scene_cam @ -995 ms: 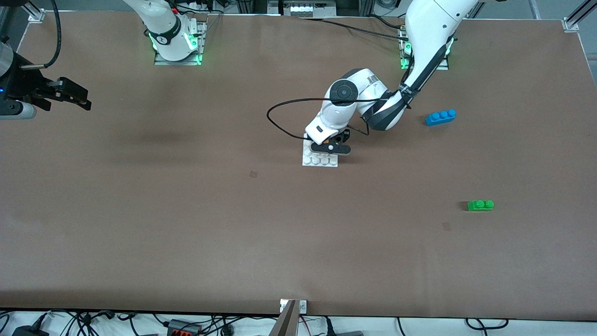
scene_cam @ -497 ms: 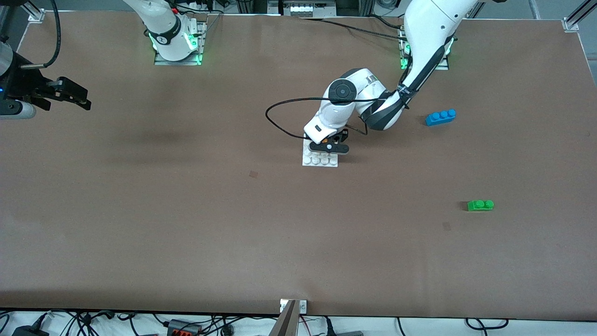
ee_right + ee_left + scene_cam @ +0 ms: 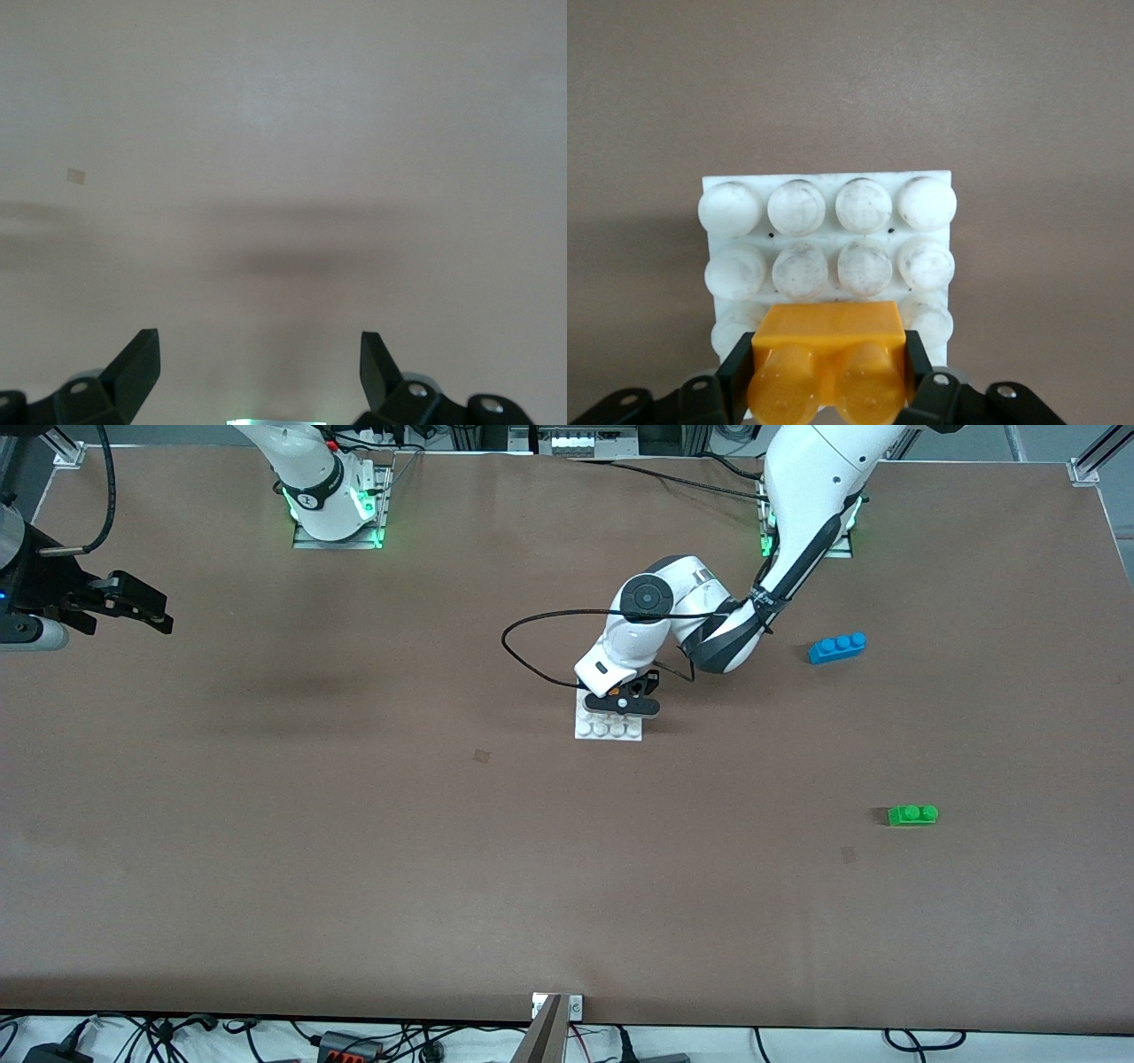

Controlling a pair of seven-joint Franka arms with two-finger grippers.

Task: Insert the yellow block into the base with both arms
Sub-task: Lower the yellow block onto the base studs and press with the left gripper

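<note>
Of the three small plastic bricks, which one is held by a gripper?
The small orange-yellow plastic brick, clamped by the left gripper over the white studded plate; the others lie free.

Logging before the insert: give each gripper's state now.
Left gripper: shut on the yellow block, over the base.
Right gripper: open, holding nothing.

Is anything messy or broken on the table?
Nothing broken or spilled. The white base has dark smudges on its studs. The left gripper holds the yellow block over it; the right gripper waits, open.
</note>
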